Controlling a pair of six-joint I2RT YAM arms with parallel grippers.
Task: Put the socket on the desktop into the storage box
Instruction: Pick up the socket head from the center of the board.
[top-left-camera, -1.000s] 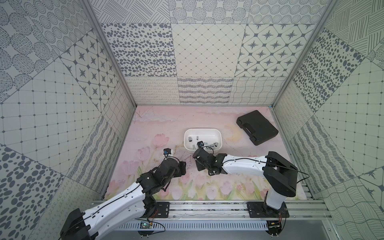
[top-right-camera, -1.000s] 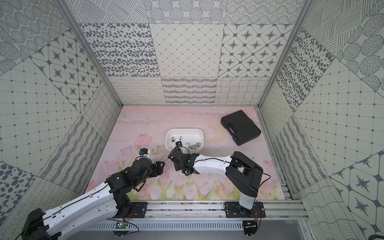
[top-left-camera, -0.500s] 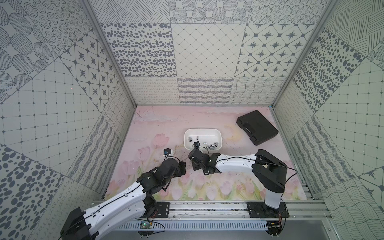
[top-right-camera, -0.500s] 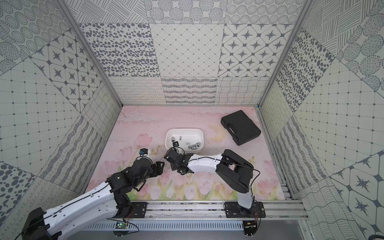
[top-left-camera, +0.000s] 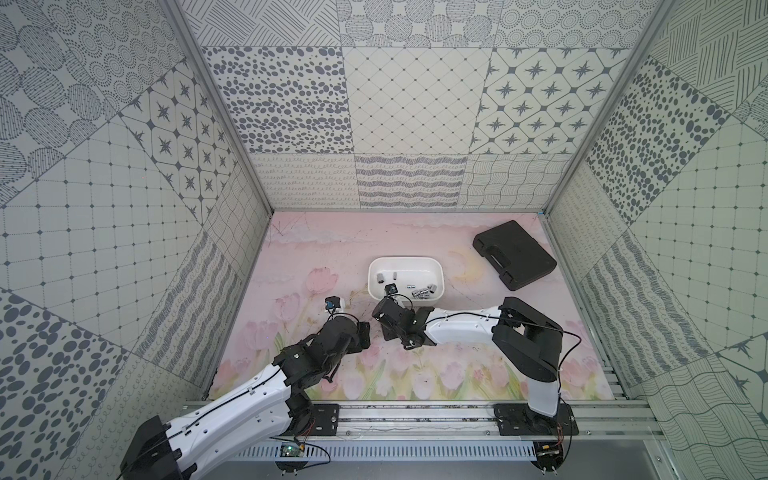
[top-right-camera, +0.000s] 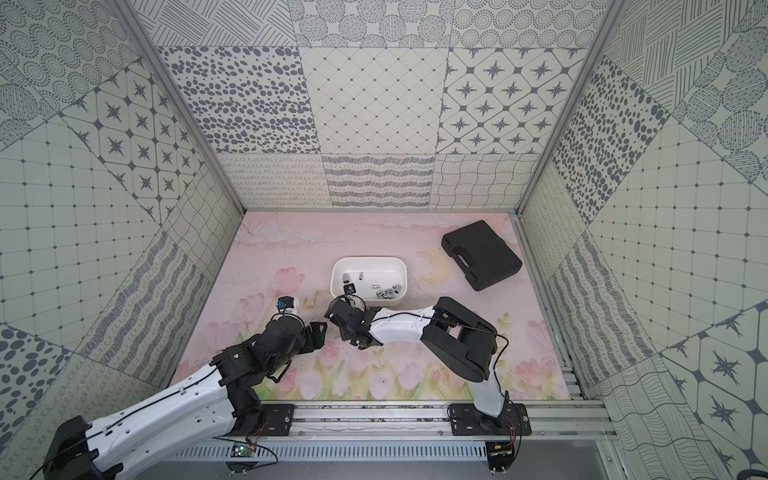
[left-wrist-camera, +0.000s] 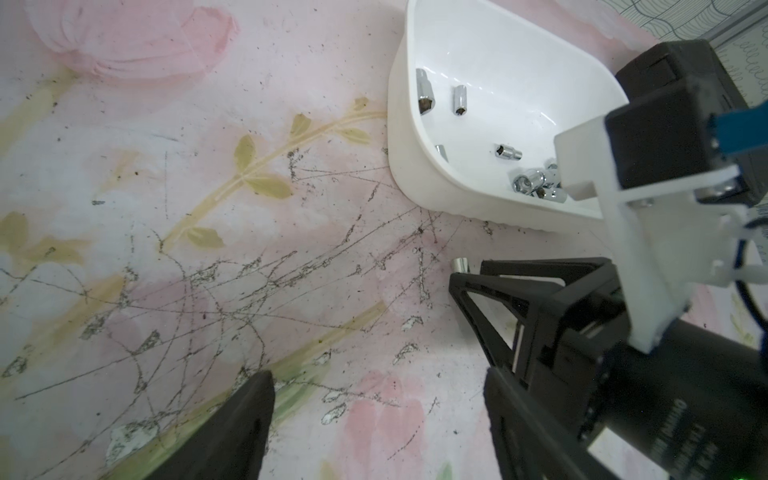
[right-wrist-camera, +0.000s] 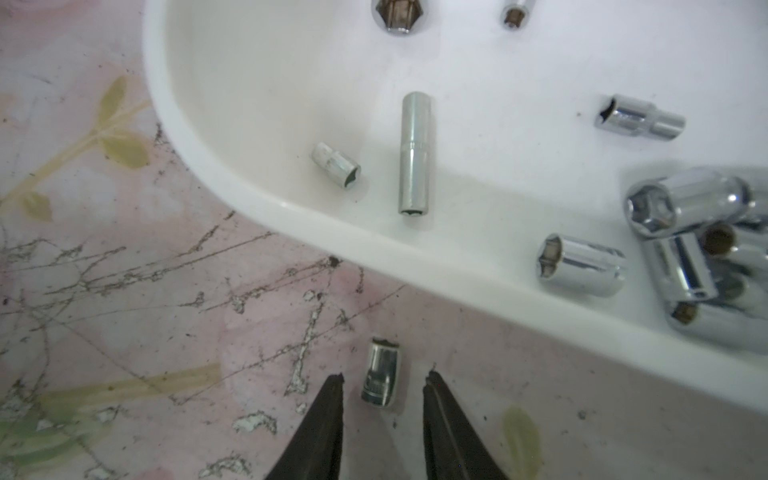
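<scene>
A small chrome socket (right-wrist-camera: 381, 372) lies on the pink desktop just outside the near wall of the white storage box (right-wrist-camera: 291, 212). My right gripper (right-wrist-camera: 383, 378) is open, one fingertip on each side of the socket with a small gap on both. The same socket (left-wrist-camera: 460, 264) shows by those black fingers in the left wrist view. In both top views the right gripper (top-left-camera: 379, 311) (top-right-camera: 333, 312) sits in front of the box (top-left-camera: 406, 261) (top-right-camera: 369, 260) and hides the socket. My left gripper (left-wrist-camera: 374, 386) (top-left-camera: 365, 333) is wide open and empty, close beside it.
Several chrome sockets (right-wrist-camera: 582, 270) lie inside the box, most heaped at one end. A flat black case (top-left-camera: 515, 254) (top-right-camera: 482, 254) lies at the back right by the wall. Patterned walls close in the desktop on three sides; the arms' rail (top-left-camera: 415, 419) runs along the front.
My right arm has stretched leftward, bringing its gripper further left in front of the box, and its jaws have narrowed. The left arm has stayed still.
</scene>
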